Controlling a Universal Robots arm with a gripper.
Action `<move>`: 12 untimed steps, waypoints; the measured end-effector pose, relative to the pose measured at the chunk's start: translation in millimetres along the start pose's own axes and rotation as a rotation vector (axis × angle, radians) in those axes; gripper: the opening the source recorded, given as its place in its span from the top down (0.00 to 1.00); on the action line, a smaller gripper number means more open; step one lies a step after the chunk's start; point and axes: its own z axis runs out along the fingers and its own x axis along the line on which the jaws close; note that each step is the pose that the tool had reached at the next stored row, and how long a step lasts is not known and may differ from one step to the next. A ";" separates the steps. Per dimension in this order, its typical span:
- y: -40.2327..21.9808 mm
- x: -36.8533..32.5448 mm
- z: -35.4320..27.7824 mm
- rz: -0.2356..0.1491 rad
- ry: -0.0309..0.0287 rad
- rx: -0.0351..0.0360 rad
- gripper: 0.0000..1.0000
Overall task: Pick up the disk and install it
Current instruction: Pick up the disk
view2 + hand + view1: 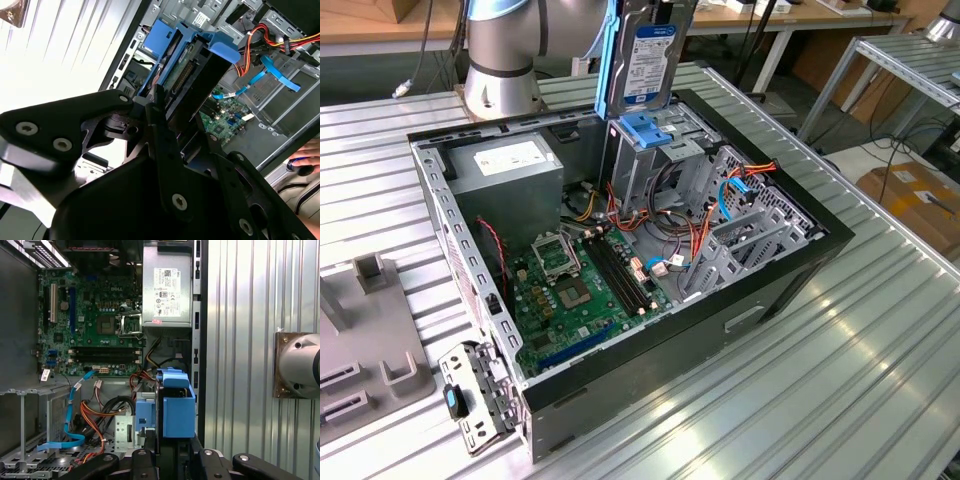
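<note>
The gripper has its fingers clamped on the disk, held upright just above the drive cage, at twelve o'clock of the open computer case in the exterior view.

Your arm is a thick silver-grey cylinder with a pale blue cap at its upper edge. In the first wrist view, a rounded silver section sits on a square brownish plate with dark bolts. In both wrist views the jaws are angular, matte-black linkage plates, studded with silver screw heads.
</note>
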 end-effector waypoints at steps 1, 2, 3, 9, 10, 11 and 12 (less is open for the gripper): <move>0.0 0.0 0.0 0.000 0.0000 0.0000 0.65; 0.0 0.0 0.0 0.000 -0.0001 0.0000 0.65; 0.0 0.0 0.0 0.000 0.0000 0.0000 0.65; -0.1 0.0 0.0 0.000 0.0000 0.0000 0.65; -0.5 0.0 0.0 0.000 -0.0001 0.0001 0.65; -0.8 0.0 0.0 0.000 0.0000 0.0000 0.65; -2.6 0.1 0.0 0.000 -0.0001 0.0000 0.65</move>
